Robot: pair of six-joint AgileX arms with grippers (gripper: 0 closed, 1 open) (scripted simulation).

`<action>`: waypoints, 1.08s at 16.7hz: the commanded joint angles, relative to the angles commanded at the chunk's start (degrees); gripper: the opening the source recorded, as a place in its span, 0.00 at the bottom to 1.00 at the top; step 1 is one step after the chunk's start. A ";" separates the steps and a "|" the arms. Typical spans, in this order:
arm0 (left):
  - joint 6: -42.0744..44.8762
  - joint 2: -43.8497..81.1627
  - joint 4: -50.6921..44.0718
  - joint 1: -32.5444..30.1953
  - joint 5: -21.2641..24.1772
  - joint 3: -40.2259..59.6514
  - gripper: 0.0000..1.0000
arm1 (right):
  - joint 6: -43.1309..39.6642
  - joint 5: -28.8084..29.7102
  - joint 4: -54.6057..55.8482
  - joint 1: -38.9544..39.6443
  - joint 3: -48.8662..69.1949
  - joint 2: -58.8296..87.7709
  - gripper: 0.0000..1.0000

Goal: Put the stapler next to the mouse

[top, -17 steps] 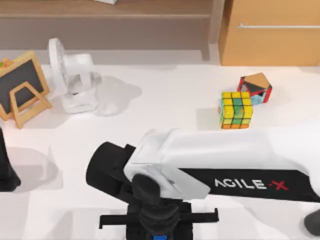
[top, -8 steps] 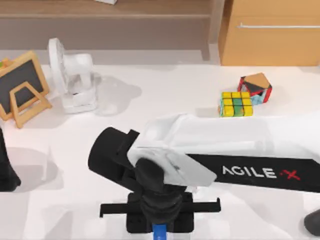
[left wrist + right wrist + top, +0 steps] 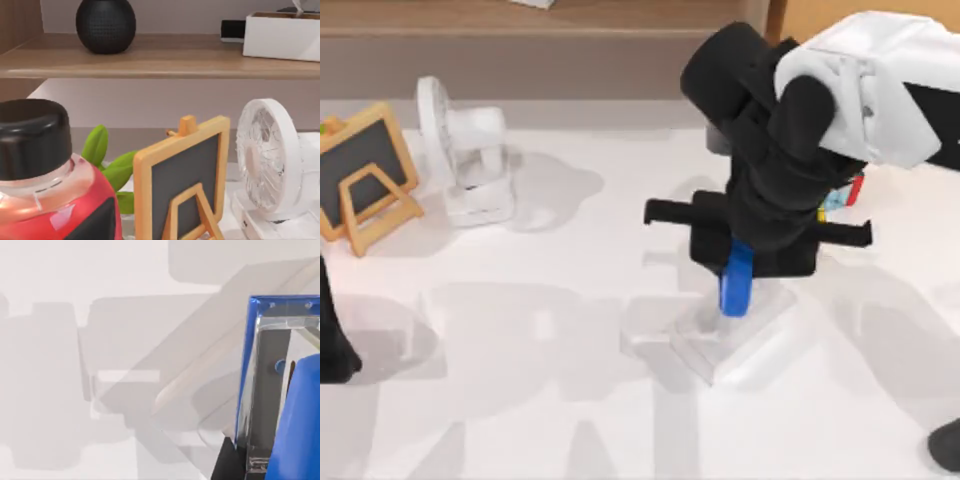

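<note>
The stapler [image 3: 735, 285], a small bright blue bar, hangs end-down above the table right of centre, and my right gripper [image 3: 738, 262] is shut on its upper part. Directly under it on the table lies a pale, whitish low shape [image 3: 730, 340] that looks like the mouse; its outline is faint. In the right wrist view the stapler [image 3: 300, 430] stands close up against the white tabletop, with that pale shape [image 3: 200, 385] beyond it. My left arm [image 3: 330, 340] stays parked at the table's left edge.
A white desk fan [image 3: 470, 160] and a small wooden-framed chalkboard [image 3: 365, 175] stand at the back left. A red-edged puzzle piece [image 3: 853, 190] peeks out behind my right arm. A dark object [image 3: 948, 445] sits at the front right corner. A red bottle [image 3: 50, 200] is close in the left wrist view.
My right arm has swung from the table's front edge toward the back right and carried the stapler with it. It now covers the multicoloured cube.
</note>
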 joint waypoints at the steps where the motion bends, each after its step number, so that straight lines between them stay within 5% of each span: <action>1: 0.00 0.00 0.00 0.00 0.00 0.00 1.00 | -2.01 -0.23 0.04 -2.86 -0.29 -0.40 0.00; 18: 0.00 0.00 0.00 0.00 0.00 0.00 1.00 | -34.50 0.64 -1.71 -31.03 -7.26 3.10 0.00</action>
